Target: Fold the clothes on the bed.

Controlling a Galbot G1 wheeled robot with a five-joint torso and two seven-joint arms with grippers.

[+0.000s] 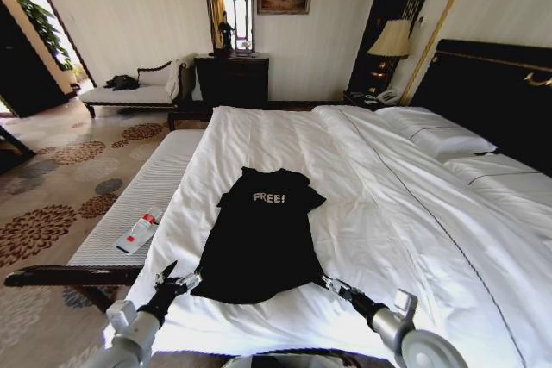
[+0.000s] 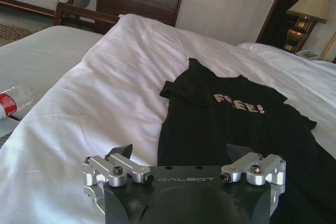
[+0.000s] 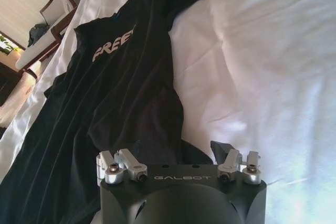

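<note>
Black short-sleeved cotton T-shirt (image 1: 261, 239) with pale "FREE!" lettering, spread flat on white-duveted double bed (image 1: 405, 213), hem toward both tools. Light, limp, prone to bunching; best pinched at hem corners. Left gripper (image 1: 178, 281) just beside left corner, fingers apart, empty. Right gripper (image 1: 335, 285) at right corner, fingers spread, perhaps already over cloth. Off left: pale striped bench (image 1: 142, 200) carrying clear plastic bottle (image 1: 139, 231), nothing obstructing.

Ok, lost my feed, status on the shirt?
Left gripper open at hem's left corner, right gripper open at right corner. Shirt flat on bed, unfolded. Nothing in the way.
</note>
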